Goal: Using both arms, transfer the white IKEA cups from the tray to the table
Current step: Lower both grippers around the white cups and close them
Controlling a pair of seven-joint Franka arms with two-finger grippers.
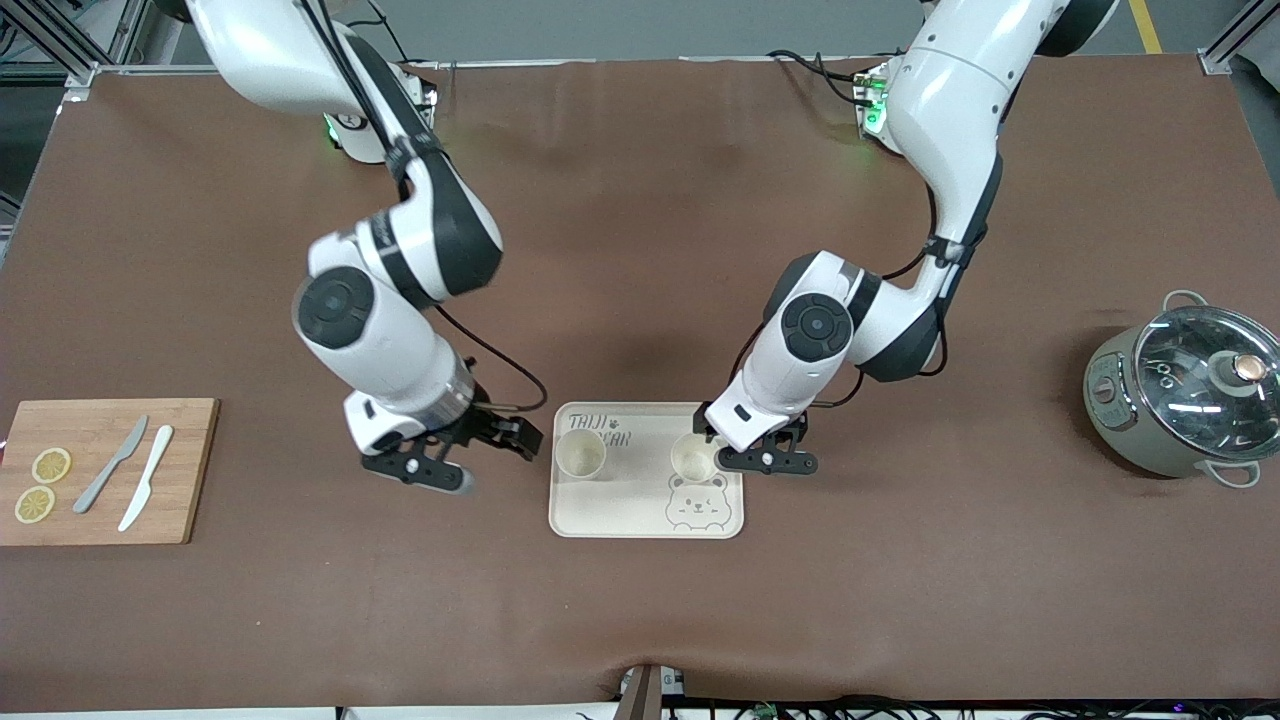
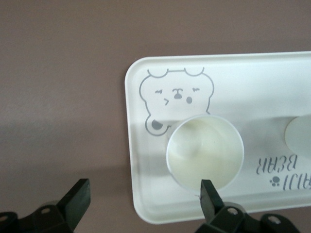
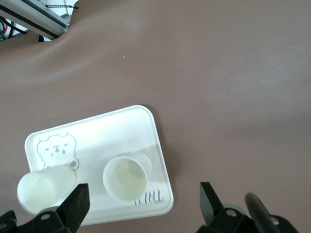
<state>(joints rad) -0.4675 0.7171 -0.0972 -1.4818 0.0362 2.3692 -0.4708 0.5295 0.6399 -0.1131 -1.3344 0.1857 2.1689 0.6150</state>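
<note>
Brown table (image 1: 640, 620) carries bear-printed tray (image 1: 610, 510) mid-table, cutting board (image 1: 185, 470) at right arm's end, lidded pot (image 1: 1185, 395) at left arm's end.

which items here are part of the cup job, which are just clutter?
Job: two white cups standing on the bear tray; left gripper open beside one cup; right gripper open over the table beside the tray.

Clutter: cutting board, knives, lemon slices, lidded pot.
</note>
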